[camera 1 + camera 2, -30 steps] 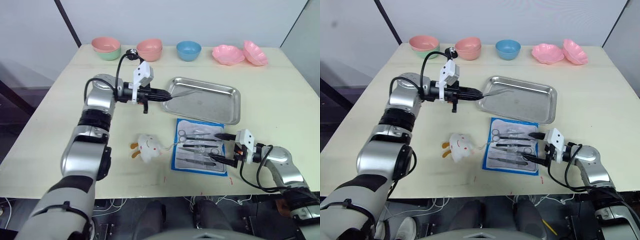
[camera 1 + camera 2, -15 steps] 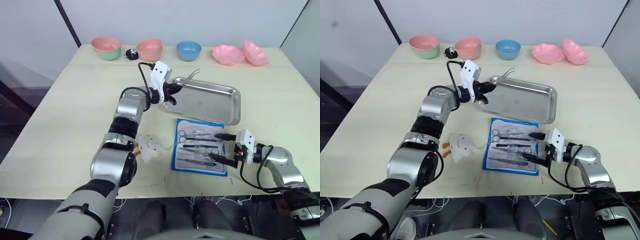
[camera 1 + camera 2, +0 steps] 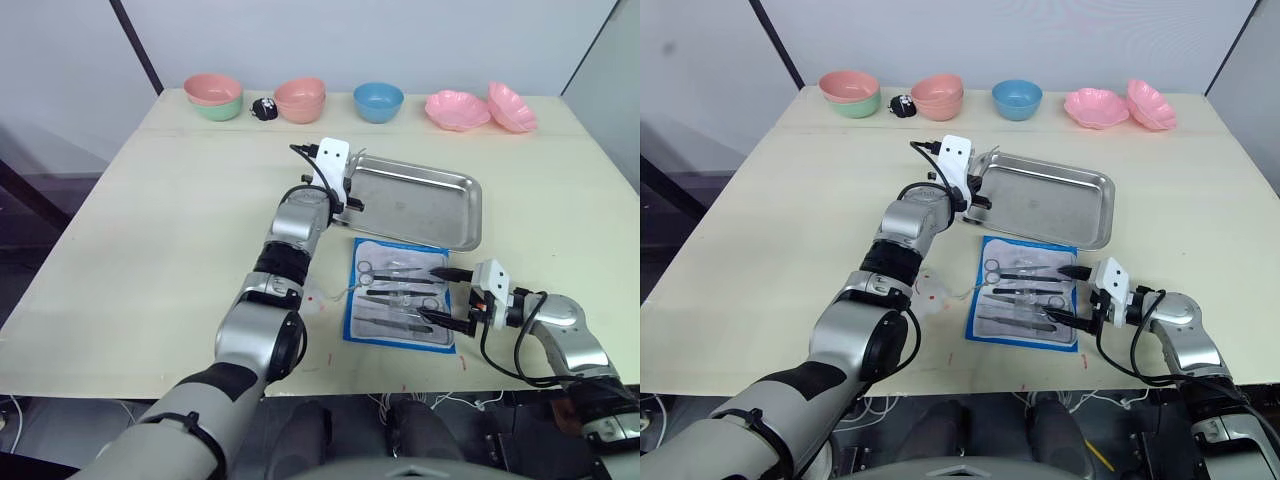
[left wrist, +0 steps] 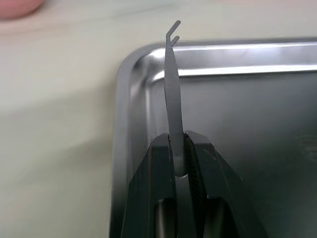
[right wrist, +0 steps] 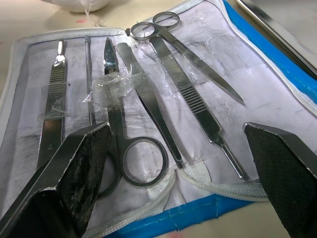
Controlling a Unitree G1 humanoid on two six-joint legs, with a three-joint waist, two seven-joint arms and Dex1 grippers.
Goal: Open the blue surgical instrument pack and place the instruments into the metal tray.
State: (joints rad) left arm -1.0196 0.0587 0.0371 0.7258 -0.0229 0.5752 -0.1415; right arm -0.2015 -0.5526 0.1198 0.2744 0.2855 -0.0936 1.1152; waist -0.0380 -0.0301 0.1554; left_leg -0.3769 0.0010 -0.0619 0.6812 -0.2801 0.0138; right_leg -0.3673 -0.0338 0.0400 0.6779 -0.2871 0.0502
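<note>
The blue surgical instrument pack (image 3: 400, 303) lies open on the table just in front of the metal tray (image 3: 425, 205). Several instruments (image 5: 148, 94), scissors and forceps among them, sit under its clear pockets. My right gripper (image 5: 177, 131) stands open at the pack's right edge, its fingers (image 5: 74, 168) low over the instruments with nothing between them. My left gripper (image 4: 177, 136) is shut on a slim metal forceps (image 4: 172, 84) whose bent tip points over the tray's far-left corner. From the head, the left gripper (image 3: 347, 200) sits at the tray's left end.
Along the far edge stand stacked pink and green bowls (image 3: 213, 95), a pink bowl (image 3: 300, 98), a blue bowl (image 3: 378, 100) and two pink flower dishes (image 3: 457, 108). A small black object (image 3: 263, 108) lies between the first bowls. A white lump (image 5: 74, 4) lies left of the pack.
My left arm has swung right with the slim forceps, from left of the tray to over its left corner, and now covers the white lump. The right gripper has not moved.
</note>
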